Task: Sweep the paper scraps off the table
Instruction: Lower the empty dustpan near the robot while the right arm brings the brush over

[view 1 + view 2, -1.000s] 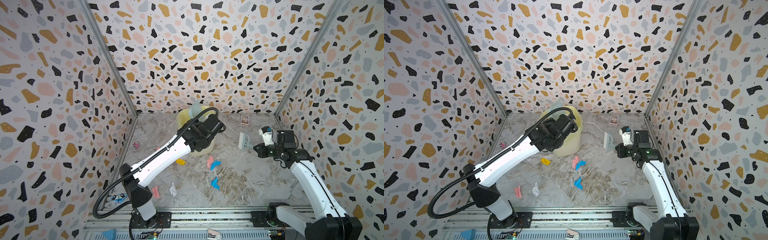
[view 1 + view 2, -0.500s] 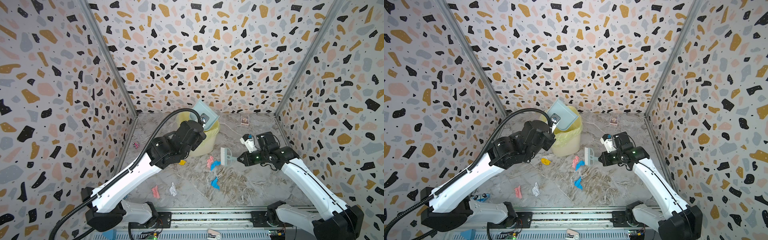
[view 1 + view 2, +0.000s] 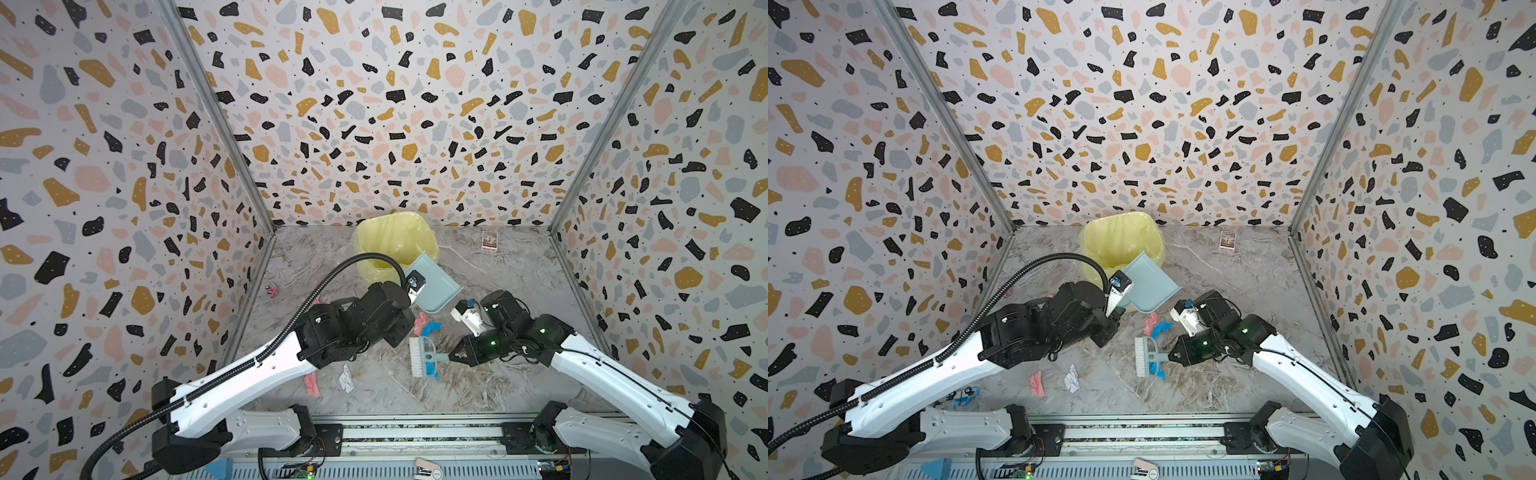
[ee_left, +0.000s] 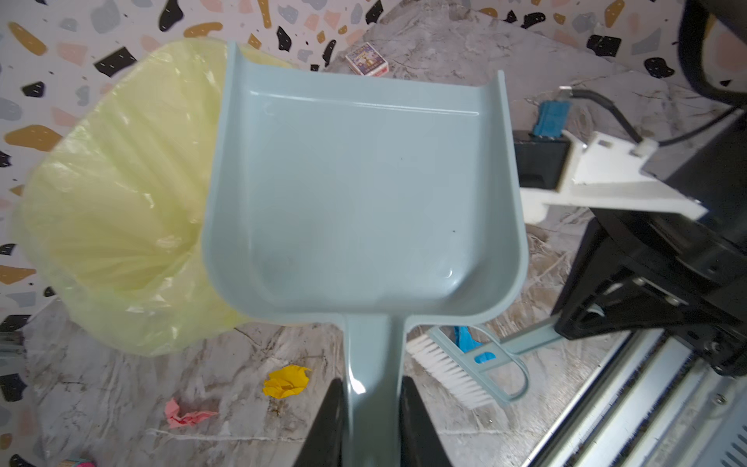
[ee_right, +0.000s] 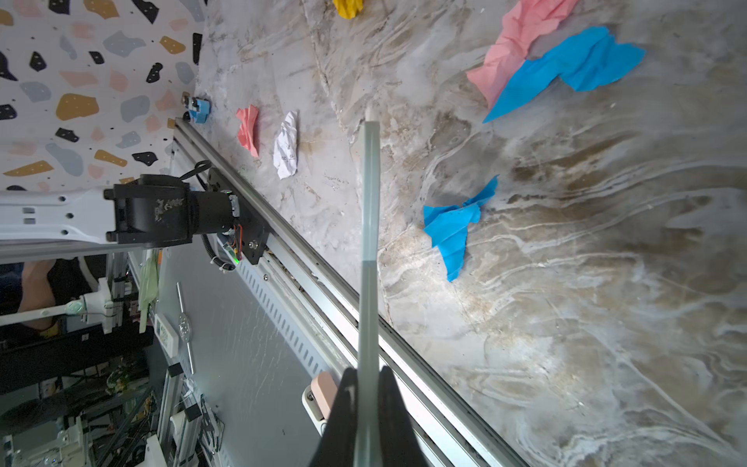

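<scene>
Seven paper scraps (image 5: 286,145) lie loose on the table (image 3: 519,291). Nearest the front edge, left of its middle, a pink scrap (image 3: 311,384) and a white scrap (image 3: 345,378) sit just beside each other, apart from the rest. A small blue object (image 3: 961,397) rests at the front left corner.

About mid-table, the right gripper (image 3: 453,356) is clamped tight on the thin handle of a pale blue brush (image 3: 419,356), whose white bristles face the left edge. A blue scrap (image 3: 432,369) lies just behind the brush head, on the handle side, and is partly hidden by it (whether the bristles touch the table I cannot tell). Just beyond the brush, a second pink scrap (image 3: 420,322) and a second blue scrap (image 3: 432,327) touch and overlap. A yellow scrap (image 4: 286,381) lies nearer the left edge, hidden under the left arm in both top views.

Farther back, the left gripper (image 4: 372,388) is closed narrowly on the handle of a pale blue dustpan (image 3: 434,286). The pan is raised and empty, and its lip points toward the back right corner. A pink-and-black toy (image 3: 272,289) sits against the left edge. The dustpan overlaps the near rim of the bin (image 3: 390,241), which is lined with a yellow bag and stands near the middle of the back edge. A printed card (image 3: 489,240) lies flat at the back edge, toward the right corner.
</scene>
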{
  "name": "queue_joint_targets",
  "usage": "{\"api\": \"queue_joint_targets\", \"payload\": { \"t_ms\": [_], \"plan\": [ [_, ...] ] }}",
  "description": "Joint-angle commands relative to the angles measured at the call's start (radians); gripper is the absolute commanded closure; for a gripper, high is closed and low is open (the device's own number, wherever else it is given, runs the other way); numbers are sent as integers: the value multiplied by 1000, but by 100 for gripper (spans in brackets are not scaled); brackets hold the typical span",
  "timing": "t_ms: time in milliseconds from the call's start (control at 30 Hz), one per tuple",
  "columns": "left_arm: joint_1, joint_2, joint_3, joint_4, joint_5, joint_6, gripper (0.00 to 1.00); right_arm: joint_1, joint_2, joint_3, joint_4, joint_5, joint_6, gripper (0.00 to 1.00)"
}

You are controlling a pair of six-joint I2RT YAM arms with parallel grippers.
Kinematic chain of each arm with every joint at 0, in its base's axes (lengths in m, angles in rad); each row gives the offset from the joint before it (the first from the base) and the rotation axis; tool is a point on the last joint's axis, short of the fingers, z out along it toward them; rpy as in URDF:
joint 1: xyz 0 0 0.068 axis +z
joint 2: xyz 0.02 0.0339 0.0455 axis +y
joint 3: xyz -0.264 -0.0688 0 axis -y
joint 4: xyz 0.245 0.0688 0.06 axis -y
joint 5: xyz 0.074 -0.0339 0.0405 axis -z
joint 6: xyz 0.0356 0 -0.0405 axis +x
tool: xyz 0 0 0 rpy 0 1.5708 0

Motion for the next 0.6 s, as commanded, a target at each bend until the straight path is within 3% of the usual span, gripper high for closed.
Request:
{"api": "queue_joint_targets", "payload": {
  "t_ms": [0,267,567],
  "plan": [
    [-44,-18,-46,-65,72,-107,100,3,-5,92,-105,99,-23,100],
    [-161,-98,-151,-107,98,-319,100,4,26,204,-300,232,-90,100],
    [-258,-123,-252,-71,121,-457,100,3,51,259,-416,358,-134,100]
  ]
}}
